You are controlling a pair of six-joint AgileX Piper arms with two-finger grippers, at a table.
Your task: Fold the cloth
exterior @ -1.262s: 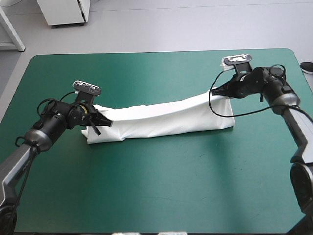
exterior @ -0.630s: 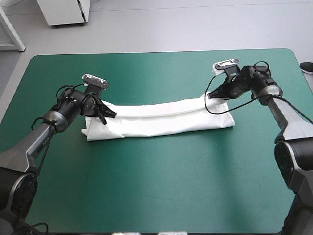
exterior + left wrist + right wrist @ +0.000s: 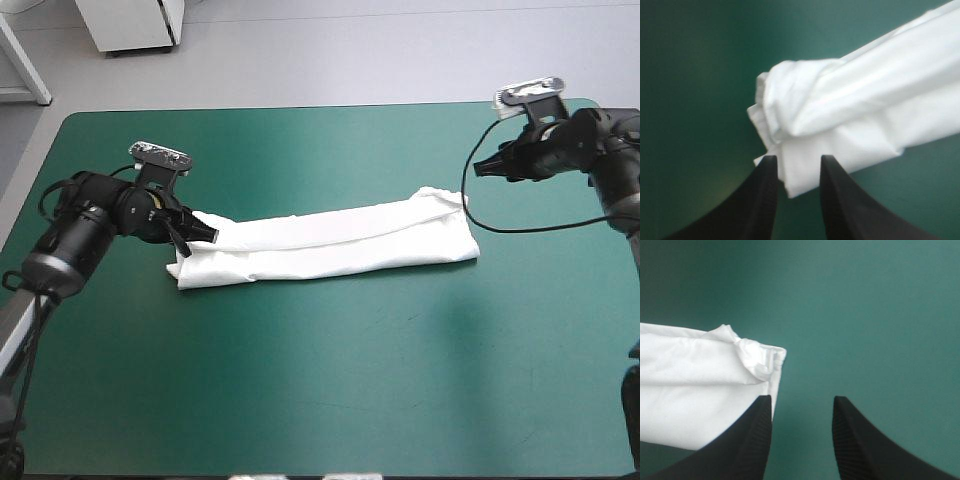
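Left tool (image 3: 198, 232) is up above the T-shirt's (image 3: 330, 238) left end, off the table (image 3: 330, 390). Its 2 black fingers (image 3: 757, 205) are spread a bit, not pressed together. From the left wrist cam, a corner of the white cloth shows btwn the tips. The fingers don't touch it.

Other side: right tool (image 3: 480, 168) is up off the table, just past the T-shirt's right end & a bit to the far side. It's not touching the shirt. Its fingers (image 3: 862, 440) are part open w/ only the teal-green cover (image 3: 865, 315) btwn them. The shirt's end, w/ a small crumpled corner, lies ahead & off to one side.

T-shirt is white, folded into 1 long thin strip. It lies flat abt the middle of the table, running left to right. The right end is a bit nearer the far edge than the left end. A long fold line runs down the strip. The end by the left tool looks thick, w/ layers stacked & rolled over.
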